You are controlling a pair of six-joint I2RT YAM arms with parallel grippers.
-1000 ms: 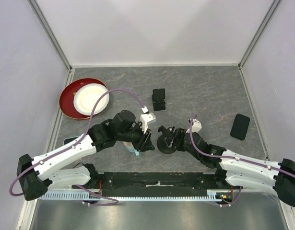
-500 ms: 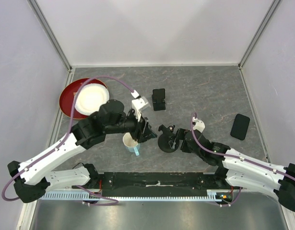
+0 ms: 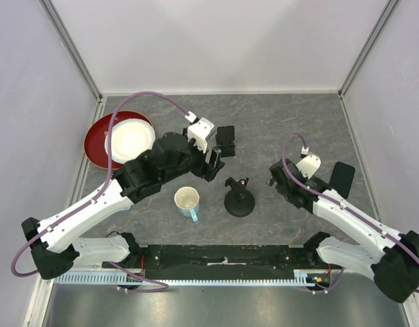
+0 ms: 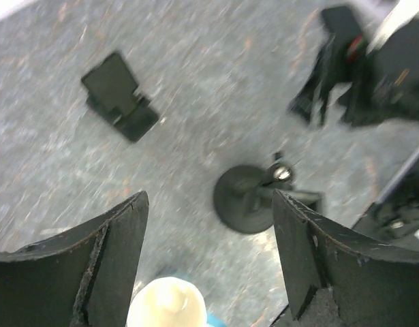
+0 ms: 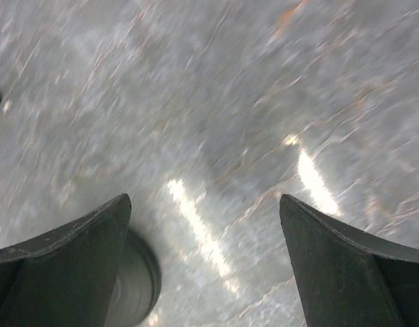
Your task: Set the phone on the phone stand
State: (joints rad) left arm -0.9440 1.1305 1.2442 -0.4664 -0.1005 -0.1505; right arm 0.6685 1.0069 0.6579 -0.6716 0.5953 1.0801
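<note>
The phone (image 3: 340, 180), a black slab, lies flat at the table's right side. A small black folding phone stand (image 3: 225, 141) (image 4: 118, 97) stands at the back centre with nothing on it. My left gripper (image 3: 212, 163) (image 4: 208, 201) hangs open and empty just left of and in front of the stand. My right gripper (image 3: 275, 179) (image 5: 204, 201) is open and empty over bare table, left of the phone. The phone does not show in the right wrist view.
A black round-based holder (image 3: 238, 199) (image 4: 249, 200) (image 5: 137, 281) stands at the centre front, a white mug with a blue handle (image 3: 187, 201) (image 4: 168, 304) to its left. A white plate on a red plate (image 3: 100, 146) sits at the back left. Walls close in both sides.
My left gripper opened, left the mug and rose back toward the folding stand. My right gripper opened off the round-based holder and drew away to the right, toward the phone.
</note>
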